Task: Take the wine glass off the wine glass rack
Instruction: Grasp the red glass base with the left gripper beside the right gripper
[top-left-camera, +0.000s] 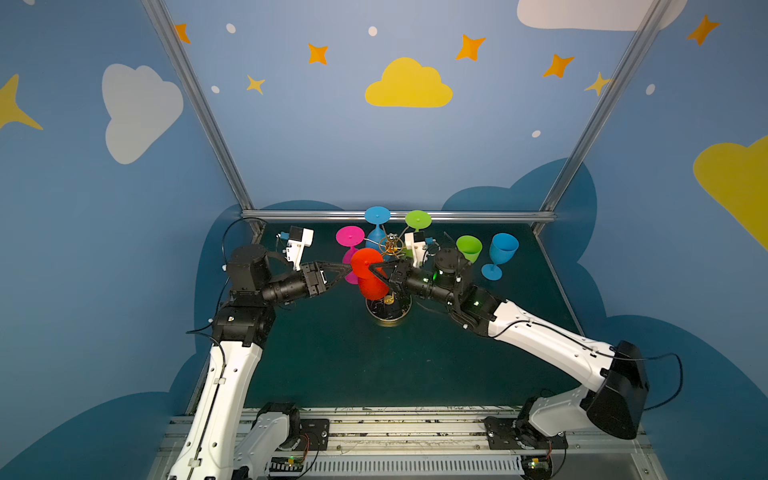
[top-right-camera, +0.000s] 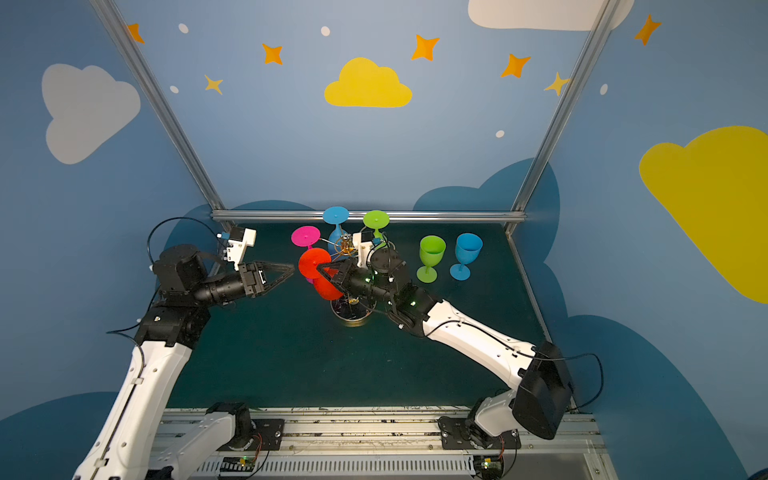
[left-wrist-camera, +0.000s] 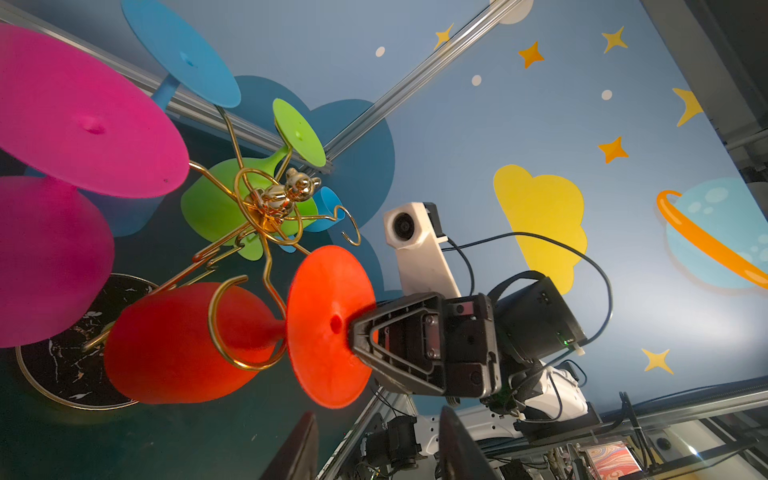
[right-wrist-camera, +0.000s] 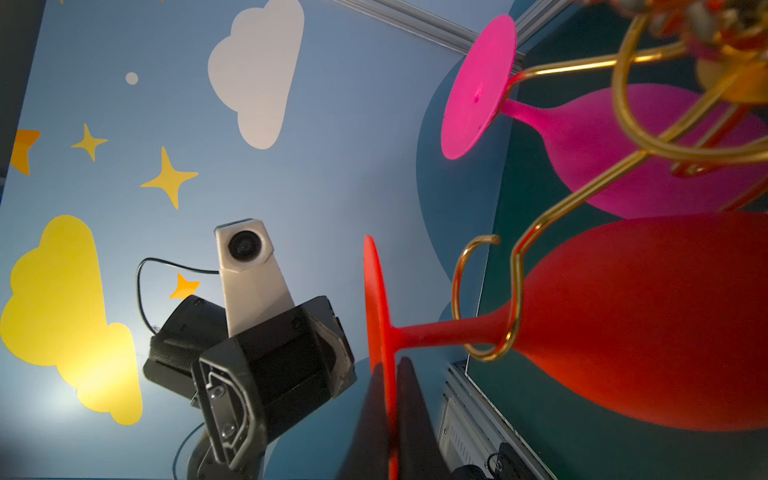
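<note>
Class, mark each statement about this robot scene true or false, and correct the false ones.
1. The right tool clamps the foot of the red glass. True.
2. The red glass is clear of the wine glass rack. False: its stem sits inside a wire loop of the wine glass rack.
3. Two glasses stand upright on the table. True: a green glass and a blue glass.
4. The left tool holds the pink glass. False: the left tool is open and empty.
</note>
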